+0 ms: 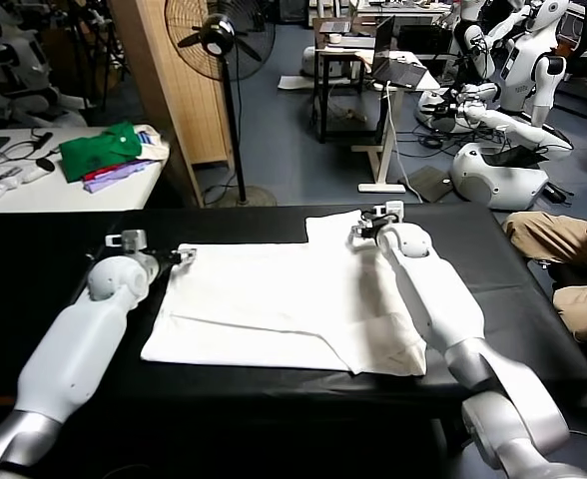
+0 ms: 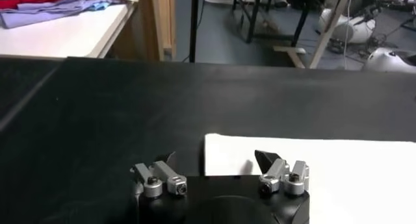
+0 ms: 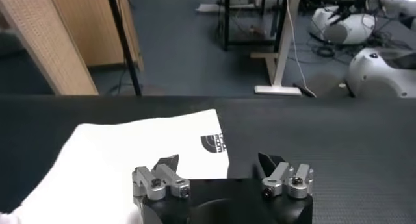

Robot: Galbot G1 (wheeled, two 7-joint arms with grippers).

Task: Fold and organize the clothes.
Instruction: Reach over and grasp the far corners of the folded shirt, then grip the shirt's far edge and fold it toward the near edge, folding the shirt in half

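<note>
Both claws sit jaws apart: left claw at the white cotton T-shirt's far-left corner, right claw probably just over its printed edge. Shirt's soft, rumpled, on the matte black surface.

Robotics lab: parked white robots, desks, pedestal fan.

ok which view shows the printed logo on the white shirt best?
Right wrist view: the black logo sits at the corner of the white T-shirt, just ahead of the right gripper. Head view shows the whole shirt, print not discernible. Left wrist view shows only a plain edge.
</note>
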